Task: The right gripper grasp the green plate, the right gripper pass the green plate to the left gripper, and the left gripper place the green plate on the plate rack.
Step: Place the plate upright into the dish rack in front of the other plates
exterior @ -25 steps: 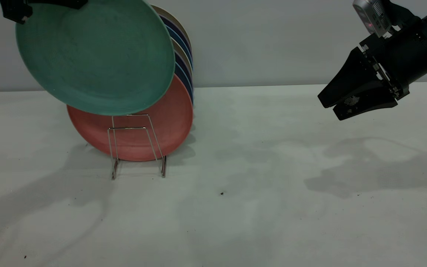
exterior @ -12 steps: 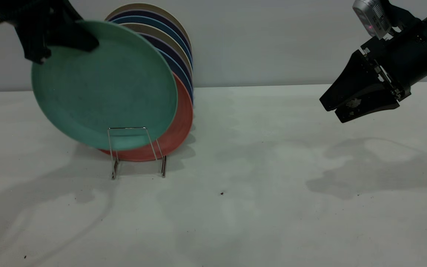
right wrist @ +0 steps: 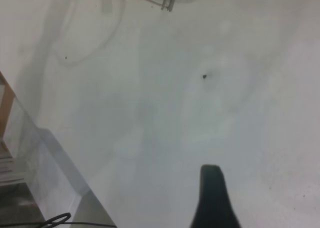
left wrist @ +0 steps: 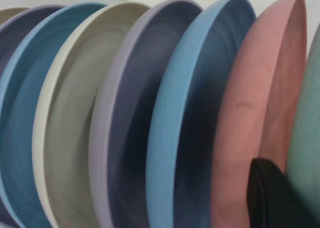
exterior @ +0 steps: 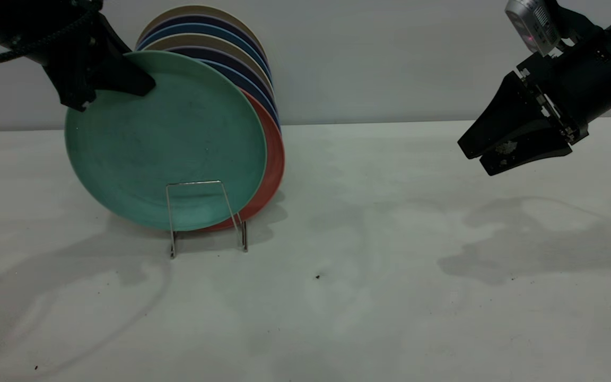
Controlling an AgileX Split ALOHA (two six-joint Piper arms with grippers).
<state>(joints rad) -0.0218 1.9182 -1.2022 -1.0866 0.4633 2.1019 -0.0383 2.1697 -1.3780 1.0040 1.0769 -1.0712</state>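
Pinching the green plate (exterior: 165, 140) at its upper rim, the left gripper (exterior: 98, 79) is holding it upright in the plate rack (exterior: 207, 217), against the salmon-pink plate (exterior: 275, 159). Hovering well apart above the table (exterior: 390, 265), the right gripper (exterior: 475, 154) is keeping its jaws mostly open.

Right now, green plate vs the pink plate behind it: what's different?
The green plate is frontmost in the plate rack and gripped at its upper rim by the left hand; the pink plate sits just behind it, touched by no hand. Green shows its full face; pink shows only a crescent at its edge. Both stand on edge, look alike in size and shape.
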